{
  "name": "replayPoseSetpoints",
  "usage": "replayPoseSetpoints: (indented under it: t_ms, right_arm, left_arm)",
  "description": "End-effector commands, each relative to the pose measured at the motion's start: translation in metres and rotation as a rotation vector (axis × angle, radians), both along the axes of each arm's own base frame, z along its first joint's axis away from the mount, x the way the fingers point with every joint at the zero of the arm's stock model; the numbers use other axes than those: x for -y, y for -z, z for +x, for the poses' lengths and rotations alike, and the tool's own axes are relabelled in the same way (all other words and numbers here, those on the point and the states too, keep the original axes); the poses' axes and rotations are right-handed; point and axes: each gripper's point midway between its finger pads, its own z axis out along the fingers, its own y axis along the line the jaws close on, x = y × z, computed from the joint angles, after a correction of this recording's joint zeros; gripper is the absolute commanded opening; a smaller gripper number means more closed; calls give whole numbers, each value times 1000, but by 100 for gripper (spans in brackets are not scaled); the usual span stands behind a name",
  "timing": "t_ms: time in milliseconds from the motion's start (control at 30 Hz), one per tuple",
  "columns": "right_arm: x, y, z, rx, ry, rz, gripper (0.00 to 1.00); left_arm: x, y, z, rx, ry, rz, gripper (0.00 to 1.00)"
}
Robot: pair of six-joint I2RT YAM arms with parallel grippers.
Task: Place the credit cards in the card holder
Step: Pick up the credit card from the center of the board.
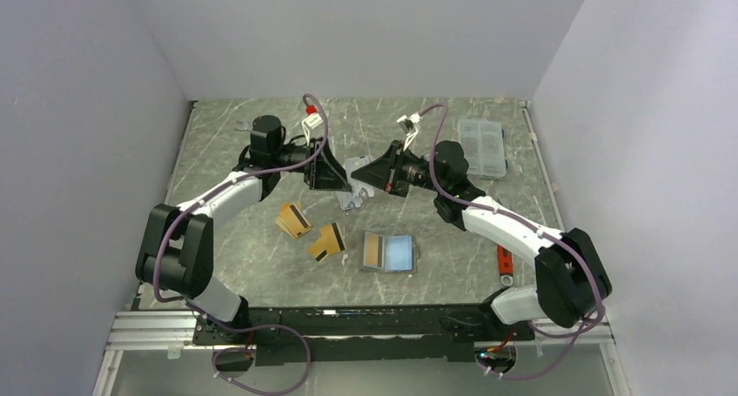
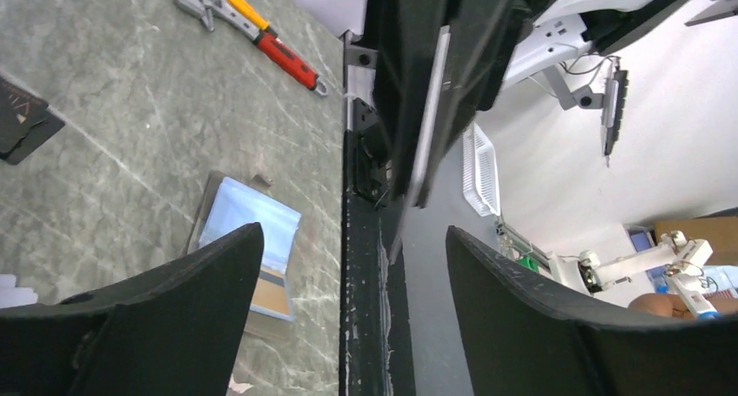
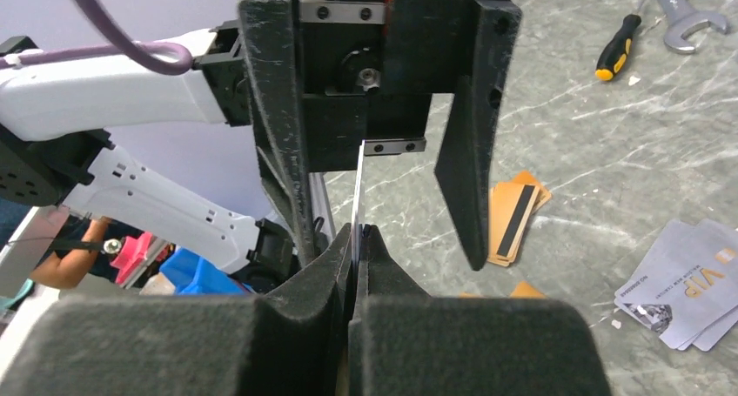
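Marbled table [image 1: 261, 248] below — handover step: card [image 3: 358, 183] is pinched by R gripper [image 3: 358, 237], L gripper [image 2: 352, 235] is spread open — closing needed.

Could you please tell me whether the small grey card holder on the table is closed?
No, the grey booklet card holder lies spread open, its pale blue inside facing up.

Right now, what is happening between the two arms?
The right gripper is shut on one card, held edge-on in the air. The left gripper is open, its fingers on either side of that card. The card holder lies open on the table with one gold card in a sleeve. Other cards lie loose nearby.
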Motion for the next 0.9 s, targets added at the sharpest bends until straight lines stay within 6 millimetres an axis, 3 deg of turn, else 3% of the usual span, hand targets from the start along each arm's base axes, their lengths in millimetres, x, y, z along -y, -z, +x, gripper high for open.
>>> replayPoseSetpoints:
  t_ms: [0,233,500,633,800,867]
  right_arm:
    - [-4,-28,11,79,43,84,0]
    - [-5,-21,21,28,88,104,0]
    - [-12,-17,26,-11,110,135,0]
    - [-16,-9,24,-35,92,118,0]
    - [-8,2,22,-74,89,77,0]
    - [-1,3,23,-88,93,78,1]
  left_arm:
    - [-2,-37,-14,116,78,-87,77]
    - [-3,-31,-14,120,92,-72,45]
    - [5,-18,-5,139,59,-15,48]
    - [5,-14,6,141,29,4,40]
    - [-3,1,20,104,9,56,3]
    - [-5,6,24,116,8,80,0]
